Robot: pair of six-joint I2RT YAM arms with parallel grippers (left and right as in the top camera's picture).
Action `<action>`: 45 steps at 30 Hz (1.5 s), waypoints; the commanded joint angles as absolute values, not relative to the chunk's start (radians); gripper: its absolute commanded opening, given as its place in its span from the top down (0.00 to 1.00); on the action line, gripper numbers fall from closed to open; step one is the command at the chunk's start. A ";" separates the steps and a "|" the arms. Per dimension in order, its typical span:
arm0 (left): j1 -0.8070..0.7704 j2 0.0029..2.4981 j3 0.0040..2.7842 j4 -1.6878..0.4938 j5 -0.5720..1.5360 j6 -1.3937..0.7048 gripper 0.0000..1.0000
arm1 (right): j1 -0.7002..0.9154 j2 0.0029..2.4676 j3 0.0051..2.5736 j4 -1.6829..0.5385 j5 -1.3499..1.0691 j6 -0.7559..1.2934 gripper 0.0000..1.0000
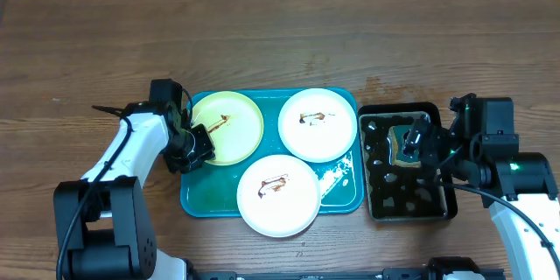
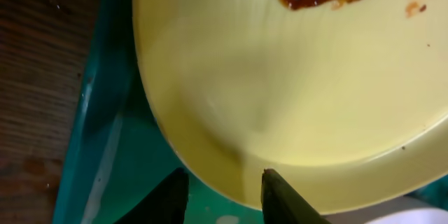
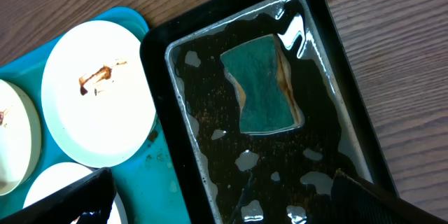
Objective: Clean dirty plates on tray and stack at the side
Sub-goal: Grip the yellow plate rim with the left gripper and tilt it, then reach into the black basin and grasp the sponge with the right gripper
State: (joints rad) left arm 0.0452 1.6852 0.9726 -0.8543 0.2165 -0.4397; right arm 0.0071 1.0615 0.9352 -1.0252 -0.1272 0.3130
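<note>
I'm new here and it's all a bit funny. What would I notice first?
In the middle, a yellow plate and two white plates, all with brown smears, sit on a blue tray. The left gripper is part open at the yellow plate's rim. To the right, a green sponge lies in a wet black tray.
</note>
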 commanded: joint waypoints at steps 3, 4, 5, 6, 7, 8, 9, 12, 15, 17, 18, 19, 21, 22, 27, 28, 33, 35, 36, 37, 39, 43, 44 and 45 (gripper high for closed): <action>0.039 1.689 0.938 -0.815 0.192 -0.461 0.69 | 0.004 1.057 0.962 -1.027 -0.133 0.307 0.00; 0.039 1.689 0.938 -0.806 0.193 -0.461 0.75 | 0.004 1.057 0.962 -1.028 -0.133 0.307 0.00; 0.039 1.689 0.938 -0.802 0.197 -0.461 0.77 | 0.004 1.057 0.962 -1.029 -0.133 0.307 0.00; 0.039 1.689 0.938 -0.798 0.205 -0.461 0.80 | 0.004 1.057 0.962 -1.031 -0.133 0.307 0.00; 0.039 1.689 0.938 -0.795 0.205 -0.461 0.83 | 0.004 1.057 0.962 -1.031 -0.133 0.307 0.00; 0.039 1.689 0.939 -0.794 0.204 -0.461 0.85 | 0.004 1.057 0.962 -1.031 -0.133 0.307 0.00; 0.039 1.689 0.940 -0.793 0.204 -0.461 0.88 | 0.004 1.057 0.962 -1.031 -0.133 0.307 0.00; 0.039 1.689 0.943 -0.788 0.204 -0.461 0.96 | 0.004 1.057 0.962 -1.032 -0.133 0.307 0.00; 0.039 1.688 0.951 -0.785 0.203 -0.461 0.96 | 0.004 1.057 0.962 -1.032 -0.133 0.307 0.00; 0.040 1.689 0.960 -0.785 0.202 -0.461 0.96 | 0.004 1.057 0.962 -1.032 -0.133 0.307 0.00; 0.040 1.688 0.965 -0.785 0.202 -0.461 0.96 | 0.004 1.057 0.962 -1.032 -0.133 0.307 0.00; 0.040 1.688 0.970 -0.785 0.202 -0.461 0.96 | 0.004 1.057 0.962 -1.032 -0.133 0.307 0.00; 0.041 1.688 0.977 -0.785 0.199 -0.461 0.96 | 0.004 1.057 0.962 -1.031 -0.133 0.307 0.00; 0.041 1.688 0.980 -0.785 0.196 -0.461 0.96 | 0.004 1.057 0.962 -1.031 -0.133 0.307 0.00; 0.041 1.688 0.982 -0.797 0.142 -0.461 0.96 | 0.004 1.057 0.962 -1.026 -0.131 0.307 0.00; 0.041 1.688 0.982 -0.805 0.121 -0.461 0.96 | 0.004 1.057 0.962 -1.023 -0.128 0.307 0.00; 0.041 1.688 0.982 -0.850 0.024 -0.460 0.96 | 0.005 1.090 0.962 -1.022 -0.131 0.281 0.01; 0.041 1.688 0.982 -0.864 -0.004 -0.461 0.96 | 0.005 1.132 0.962 -1.024 -0.133 0.271 0.01; 0.041 1.688 0.982 -0.868 -0.009 -0.460 0.96 | 0.005 1.156 0.963 -1.024 -0.132 0.260 0.03; 0.041 1.688 0.982 -0.868 -0.008 -0.461 0.96 | 0.005 1.180 0.966 -1.024 -0.128 0.258 0.06; 0.041 1.688 0.982 -0.868 -0.001 -0.460 0.96 | 0.005 1.233 0.979 -1.023 -0.120 0.258 0.11; 0.041 1.688 0.982 -0.874 0.000 -0.460 0.96 | 0.005 1.327 1.008 -0.981 -0.043 0.259 0.16; 0.041 1.688 0.982 -0.875 0.000 -0.460 0.96 | 0.005 1.353 1.014 -0.972 -0.024 0.259 0.18; 0.041 1.688 0.982 -0.875 0.000 -0.460 0.96 | 0.005 1.375 1.016 -0.960 -0.017 0.259 0.21</action>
